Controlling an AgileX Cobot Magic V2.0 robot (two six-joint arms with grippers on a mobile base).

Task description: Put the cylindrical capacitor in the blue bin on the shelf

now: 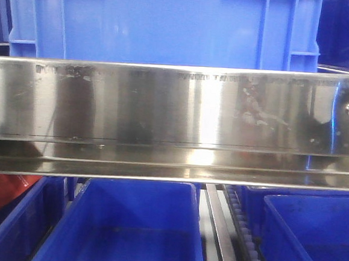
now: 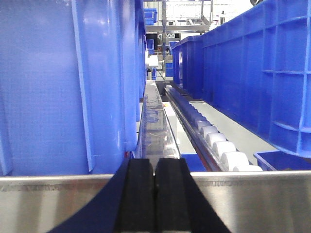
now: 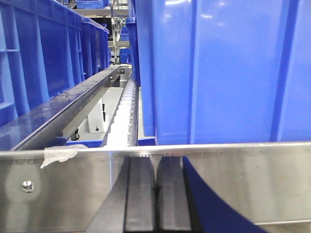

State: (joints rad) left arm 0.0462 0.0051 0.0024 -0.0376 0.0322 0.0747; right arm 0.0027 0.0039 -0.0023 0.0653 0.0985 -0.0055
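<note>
Your shiny stainless-steel shelf rail (image 1: 175, 118) fills the view, big blue plastic bins (image 1: 165, 24) above. Left gripper (image 2: 154, 204) and right gripper (image 3: 156, 204) sit clenched, apparently empty. No capacitor visible; likely light, slick: pinch mid-body.

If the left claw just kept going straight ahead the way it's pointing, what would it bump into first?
Probably the shelf, whose shiny front rail runs right across the shut left gripper. Beyond the rail the line continues into the narrow gap beside the big blue bin. Depth is hard to judge, so this is a guess.
</note>
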